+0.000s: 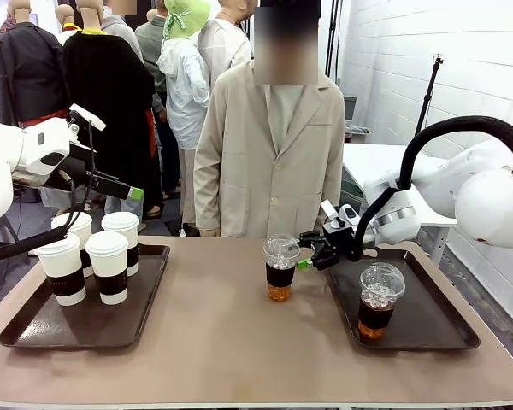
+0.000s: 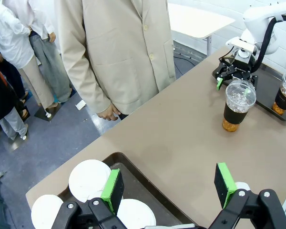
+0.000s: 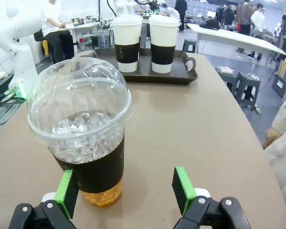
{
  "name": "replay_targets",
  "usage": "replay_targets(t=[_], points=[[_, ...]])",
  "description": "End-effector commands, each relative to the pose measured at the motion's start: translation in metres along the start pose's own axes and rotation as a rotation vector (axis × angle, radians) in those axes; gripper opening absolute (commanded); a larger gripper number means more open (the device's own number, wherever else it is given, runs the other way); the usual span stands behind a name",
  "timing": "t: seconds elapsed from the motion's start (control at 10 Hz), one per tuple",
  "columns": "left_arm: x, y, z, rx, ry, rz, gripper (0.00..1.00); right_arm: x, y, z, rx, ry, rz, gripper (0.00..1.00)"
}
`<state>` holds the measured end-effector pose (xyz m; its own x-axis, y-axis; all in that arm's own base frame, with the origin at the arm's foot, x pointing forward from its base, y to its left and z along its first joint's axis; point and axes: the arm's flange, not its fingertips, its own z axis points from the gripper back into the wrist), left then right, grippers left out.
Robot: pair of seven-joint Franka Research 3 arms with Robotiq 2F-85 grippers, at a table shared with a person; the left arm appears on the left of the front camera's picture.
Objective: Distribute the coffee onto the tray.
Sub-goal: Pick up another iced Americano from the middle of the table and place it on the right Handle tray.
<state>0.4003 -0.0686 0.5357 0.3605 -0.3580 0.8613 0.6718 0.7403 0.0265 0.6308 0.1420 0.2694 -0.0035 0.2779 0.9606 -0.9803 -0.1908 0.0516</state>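
Note:
Four white paper cups with dark sleeves stand on the left dark tray. One clear dome-lidded iced coffee stands on the right tray. A second iced coffee stands on the bare table between the trays. My right gripper is open just to its right; in the right wrist view this iced coffee sits ahead of the open right gripper, toward its left finger, untouched. My left gripper hangs open above the paper cups, whose white lids lie under the left gripper.
A person in a beige coat stands at the far table edge, hands down by the sides. The brown tabletop stretches between the trays. The right tray has room around its single cup.

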Motion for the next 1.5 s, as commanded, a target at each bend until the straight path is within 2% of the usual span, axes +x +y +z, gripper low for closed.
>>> replay_targets(t=[0.0, 0.4, 1.4], points=[[-0.001, 0.0, -0.001, 0.003, 0.003, 0.009, 1.0, -0.001, -0.003, 0.003, 0.041, 0.002, 0.01, 1.0], [-0.001, 0.0, -0.001, 0.003, 0.003, 0.009, 1.0, -0.002, -0.002, 0.005, 0.095, 0.034, 0.007, 1.0], [-0.001, 0.0, -0.001, 0.003, 0.003, 0.009, 1.0, 0.003, -0.007, -0.019, 0.165, 0.033, 0.029, 1.0]])
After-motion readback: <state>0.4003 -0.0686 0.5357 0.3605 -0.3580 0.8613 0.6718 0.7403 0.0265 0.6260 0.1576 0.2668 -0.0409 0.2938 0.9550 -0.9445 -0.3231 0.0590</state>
